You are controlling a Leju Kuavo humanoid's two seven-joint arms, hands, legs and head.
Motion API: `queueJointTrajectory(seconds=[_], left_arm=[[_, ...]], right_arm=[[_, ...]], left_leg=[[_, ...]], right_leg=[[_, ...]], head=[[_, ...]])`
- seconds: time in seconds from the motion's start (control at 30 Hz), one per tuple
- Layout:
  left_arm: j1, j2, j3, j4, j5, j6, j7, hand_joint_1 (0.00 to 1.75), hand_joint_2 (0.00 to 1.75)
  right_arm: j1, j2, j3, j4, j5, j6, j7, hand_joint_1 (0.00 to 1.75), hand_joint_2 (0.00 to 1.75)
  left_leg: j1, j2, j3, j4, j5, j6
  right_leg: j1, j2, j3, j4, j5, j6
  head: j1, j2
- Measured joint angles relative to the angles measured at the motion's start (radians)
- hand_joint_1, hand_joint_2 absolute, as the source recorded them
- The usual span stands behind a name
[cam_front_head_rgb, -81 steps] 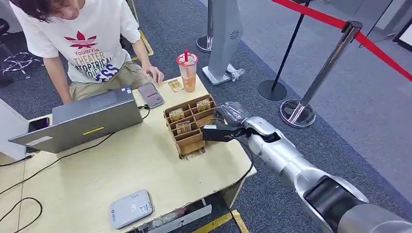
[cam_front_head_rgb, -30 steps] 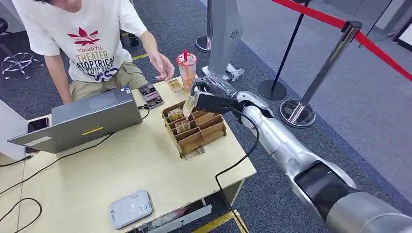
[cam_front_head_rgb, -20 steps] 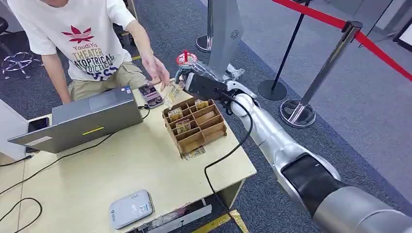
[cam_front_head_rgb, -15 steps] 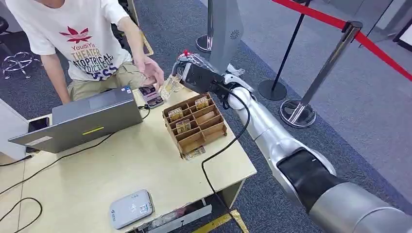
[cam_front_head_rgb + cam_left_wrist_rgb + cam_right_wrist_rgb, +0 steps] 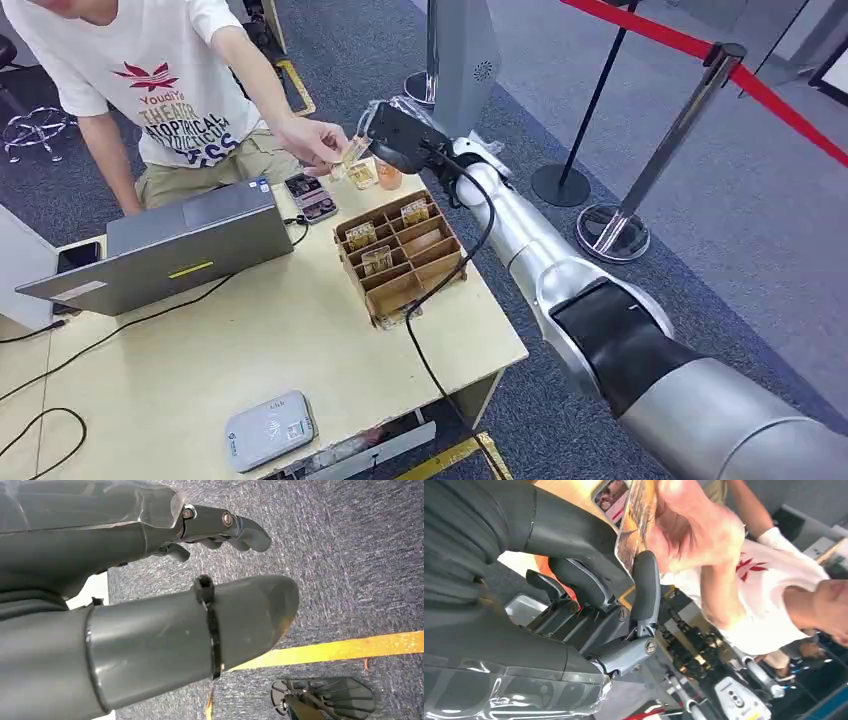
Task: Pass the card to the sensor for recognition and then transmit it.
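Over the tabletop's far edge, the right hand [image 5: 392,140] pinches the card [image 5: 352,153] as the person's hand [image 5: 312,140] grasps it; ideally it releases only once that grasp looks firm.

The right robot hand [image 5: 392,140] holds a card [image 5: 352,153] that the person's hand [image 5: 312,143] apparently grasps too.

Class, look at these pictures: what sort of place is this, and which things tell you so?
Probably a public hall or exhibition demo stand, not a home: grey carpet, a stanchion with a red barrier belt, and a small table bearing a laptop.
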Motion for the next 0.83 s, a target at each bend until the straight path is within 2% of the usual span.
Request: queueJointTrajectory(seconds=[0.17, 0.2, 0.23, 0.27, 0.57, 0.7, 0.83], left_arm=[[0.001, 0.0, 0.0, 0.0, 0.001, 0.006, 0.001, 0.0, 0.0], [0.002, 0.0, 0.0, 0.0, 0.001, 0.007, 0.001, 0.0, 0.0], [0.001, 0.0, 0.0, 0.0, 0.001, 0.008, 0.001, 0.0, 0.0], [0.001, 0.0, 0.0, 0.0, 0.001, 0.009, 0.001, 0.0, 0.0], [0.001, -0.005, 0.0, 0.0, 0.001, 0.015, 0.002, 0.0, 0.0], [0.001, -0.009, 0.0, 0.0, 0.006, 0.019, 0.005, 0.0, 0.0], [0.001, -0.011, 0.0, 0.0, 0.011, 0.024, 0.008, 0.0, 0.0]], right_arm=[[-0.014, 0.016, -0.012, 0.075, 0.012, -0.04, -0.005, 1.75, 1.75], [-0.014, 0.017, -0.016, 0.083, 0.015, -0.043, -0.006, 1.57, 1.75], [-0.014, 0.018, -0.019, 0.091, 0.016, -0.045, -0.007, 0.49, 1.75], [-0.014, 0.019, -0.021, 0.097, 0.018, -0.048, -0.007, 0.0, 1.75], [-0.009, 0.024, -0.034, 0.124, 0.045, -0.106, -0.007, 0.0, 1.75], [0.019, 0.039, -0.051, 0.094, 0.055, -0.187, -0.015, 0.0, 1.75], [0.08, 0.066, -0.077, 0.001, 0.045, -0.272, -0.04, 0.0, 1.75]], left_leg=[[0.0, 0.0, 0.0, 0.0, 0.0, 0.0], [0.0, 0.0, 0.0, 0.0, 0.0, 0.0], [0.0, 0.0, 0.0, 0.0, 0.0, 0.0], [0.0, 0.0, 0.0, 0.0, 0.0, 0.0], [0.0, 0.0, 0.0, 0.0, 0.0, 0.0], [0.0, 0.0, 0.0, 0.0, 0.0, 0.0], [0.0, 0.0, 0.0, 0.0, 0.0, 0.0]], right_leg=[[0.0, 0.0, 0.0, 0.0, 0.0, 0.0], [0.0, 0.0, 0.0, 0.0, 0.0, 0.0], [0.0, 0.0, 0.0, 0.0, 0.0, 0.0], [0.0, 0.0, 0.0, 0.0, 0.0, 0.0], [0.0, 0.0, 0.0, 0.0, 0.0, 0.0], [0.0, 0.0, 0.0, 0.0, 0.0, 0.0], [0.0, 0.0, 0.0, 0.0, 0.0, 0.0]], head=[[0.0, 0.0], [0.0, 0.0], [0.0, 0.0], [0.0, 0.0], [0.0, 0.0], [0.0, 0.0], [0.0, 0.0]])
